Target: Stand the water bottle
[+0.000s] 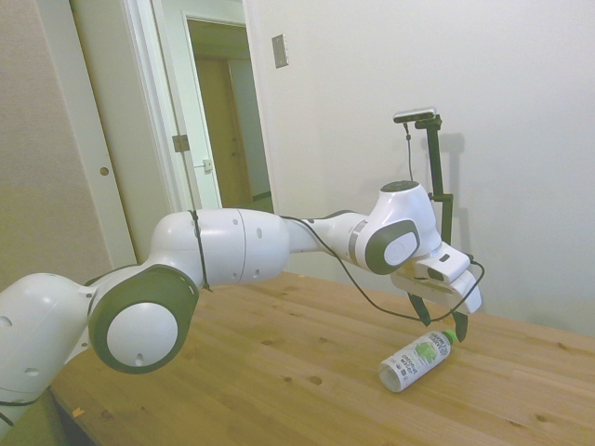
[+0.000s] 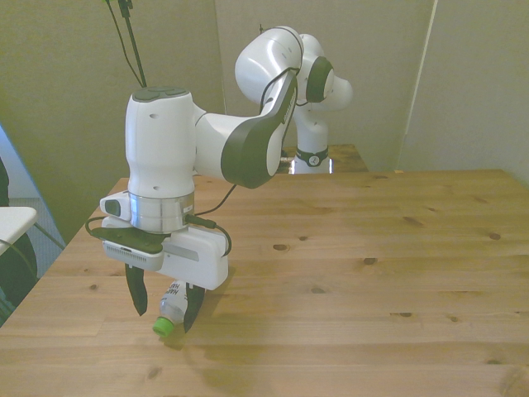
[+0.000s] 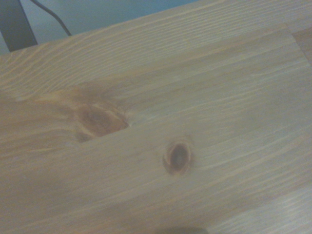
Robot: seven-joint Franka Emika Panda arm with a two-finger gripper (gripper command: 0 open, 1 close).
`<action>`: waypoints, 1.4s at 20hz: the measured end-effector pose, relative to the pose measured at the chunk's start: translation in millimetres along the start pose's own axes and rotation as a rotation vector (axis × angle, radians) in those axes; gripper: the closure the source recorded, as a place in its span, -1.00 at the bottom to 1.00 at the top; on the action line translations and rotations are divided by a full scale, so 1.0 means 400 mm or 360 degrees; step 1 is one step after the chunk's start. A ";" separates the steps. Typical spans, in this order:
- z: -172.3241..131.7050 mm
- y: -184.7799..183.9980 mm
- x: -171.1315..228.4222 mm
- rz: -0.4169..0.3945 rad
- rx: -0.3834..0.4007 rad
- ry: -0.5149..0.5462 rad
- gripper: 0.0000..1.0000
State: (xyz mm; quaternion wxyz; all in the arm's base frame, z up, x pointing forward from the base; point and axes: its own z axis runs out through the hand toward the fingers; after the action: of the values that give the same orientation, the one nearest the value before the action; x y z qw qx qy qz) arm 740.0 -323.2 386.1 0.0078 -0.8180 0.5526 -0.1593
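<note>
You have the water bottle [image 1: 416, 359] lying on its side on the counter [image 1: 279, 372], toward the front view's left and near that view's front edge. Its cap [image 2: 163, 326] end points toward the front view's front edge, its base away from it. The end effector [image 2: 162, 303] stands directly over the cap end, one finger [image 2: 138, 291] on each side of the bottle's neck, apart from one another. The wrist view gives you only the counter surface [image 3: 195, 97], its edge, and a cable and dark post beyond it.
</note>
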 end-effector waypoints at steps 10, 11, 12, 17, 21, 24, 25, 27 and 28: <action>0.050 -0.005 -0.019 -0.0014 -0.0062 -0.0019 1.00; 0.052 -0.005 -0.020 -0.0013 -0.0064 -0.0021 1.00; 0.052 -0.005 -0.020 -0.0012 -0.0067 -0.0023 1.00; 0.048 -0.008 -0.020 -0.0008 -0.0071 -0.0028 1.00; 0.054 -0.008 -0.022 -0.0003 -0.0076 -0.0033 1.00; 0.057 -0.005 -0.025 -0.0002 -0.0093 -0.0051 1.00; 0.057 -0.004 -0.026 -0.0002 -0.0098 -0.0056 1.00; 0.056 -0.004 -0.027 -0.0003 -0.0106 -0.0065 1.00; 0.055 -0.004 -0.028 -0.0003 -0.0107 -0.0066 1.00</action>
State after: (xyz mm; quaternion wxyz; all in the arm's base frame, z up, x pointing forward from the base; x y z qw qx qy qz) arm 743.6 -316.2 362.7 -0.0083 -0.8215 0.5566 -0.1237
